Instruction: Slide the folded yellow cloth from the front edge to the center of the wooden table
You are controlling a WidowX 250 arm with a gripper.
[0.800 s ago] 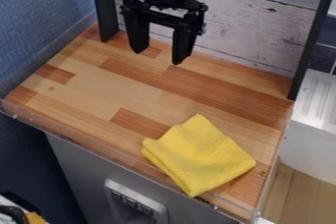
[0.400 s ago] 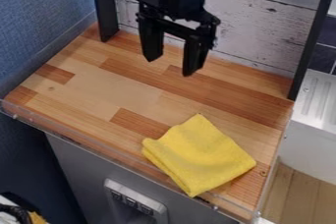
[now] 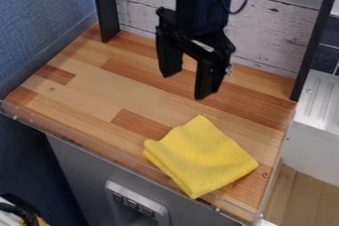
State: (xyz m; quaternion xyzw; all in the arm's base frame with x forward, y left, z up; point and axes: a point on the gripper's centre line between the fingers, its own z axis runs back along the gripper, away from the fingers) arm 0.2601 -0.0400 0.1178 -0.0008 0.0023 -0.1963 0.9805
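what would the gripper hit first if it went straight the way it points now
Probably the bare wooden countertop behind the yellow cloth. The gripper points down, but its height is unclear, so the cloth's near corner can't be excluded.

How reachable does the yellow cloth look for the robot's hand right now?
Probably yes. The hand hangs open above the wooden counter, and nothing visible covers the yellow cloth or stands between hand and cloth.

Our arm in from top edge, cable looped beside wrist. Our black gripper [image 3: 185,86] hangs pointing down, its two fingers [image 3: 206,79] spread well apart, gap between them.
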